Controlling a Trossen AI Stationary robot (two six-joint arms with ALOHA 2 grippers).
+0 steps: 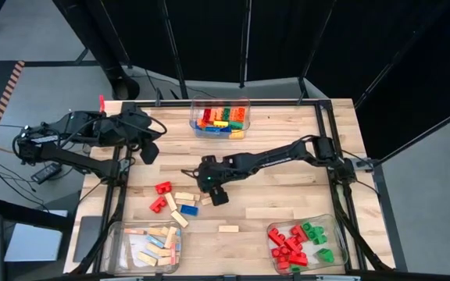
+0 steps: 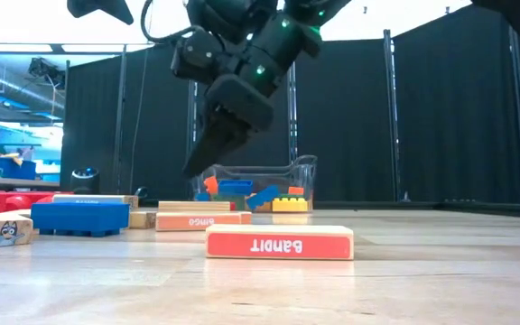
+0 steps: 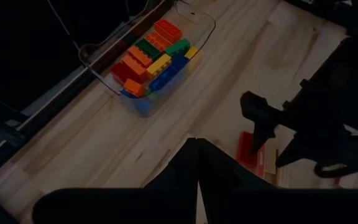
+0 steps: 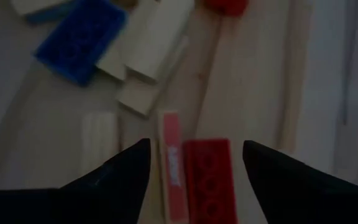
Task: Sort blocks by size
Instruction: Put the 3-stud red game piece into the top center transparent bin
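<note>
While the left gripper (image 1: pixel 150 151) waits with fingers together near the table's far-left corner, the right gripper (image 1: pixel 212 190) hangs above the loose cluster of blocks at mid-table, fingers apart and gripping nothing. A red studded plastic brick (image 4: pixel 209 177) lies between its fingertips, beside a pale wooden bar with a red face (image 4: pixel 173 165). A blue studded brick (image 4: pixel 81 38) lies farther off. Three clear plastic bins (image 1: pixel 196 125) on the wooden table (image 1: pixel 287 195) hold sorted blocks.
</note>
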